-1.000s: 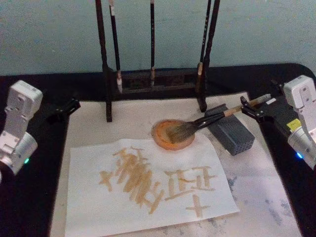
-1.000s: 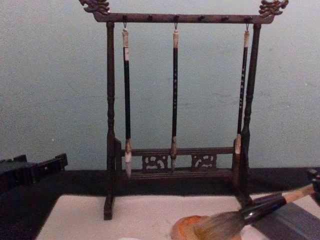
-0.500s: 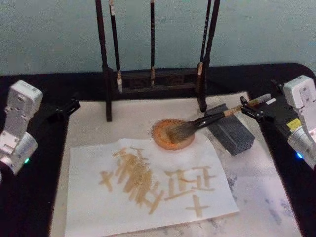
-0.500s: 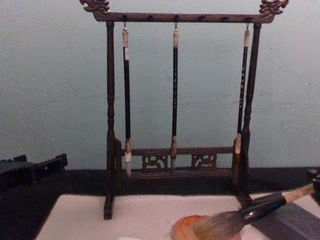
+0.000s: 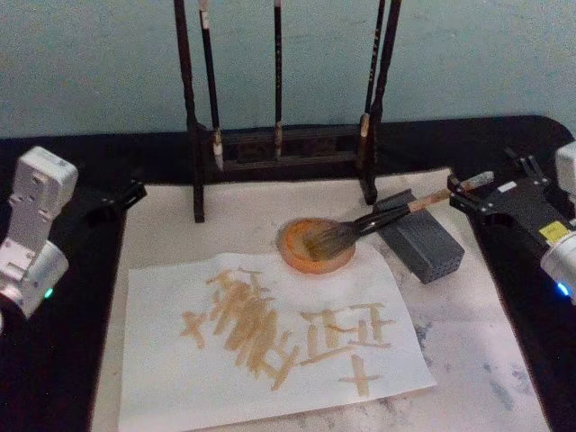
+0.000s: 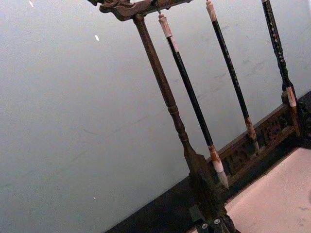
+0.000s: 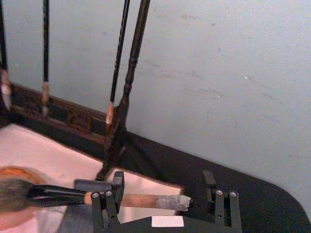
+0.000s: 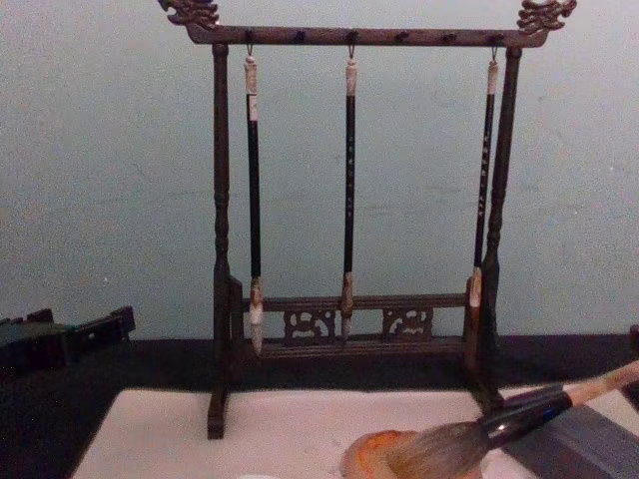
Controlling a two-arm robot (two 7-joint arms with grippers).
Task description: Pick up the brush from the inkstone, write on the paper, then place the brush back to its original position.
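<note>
The brush [image 5: 378, 217] lies right of centre in the head view. Its bushy tip sits in the orange inkstone [image 5: 290, 254] and its handle is propped on the grey block [image 5: 423, 247], so the wet hairs stay in the dish and off the sheet. The paper [image 5: 162, 387] lies flat in the lower middle, just below the inkstone, and carries several tan strokes, so the writing looks done.

The right pincer [image 7: 163, 189] is at the right edge of the head view. It stands wide, with the brush's white end cap between its 2 fingers and no grip on it that I can see. The brush seems to rest on its own supports, which suggests it is back in place. Any next move by that arm must avoid clipping the cap and rolling the handle off the block.

The left pincer [image 5: 112, 200] is parked at the left edge over the black counter [image 5: 63, 387], wide open. The rack [image 8: 349, 36] at the top holds 3 thin brushes, untouched.
</note>
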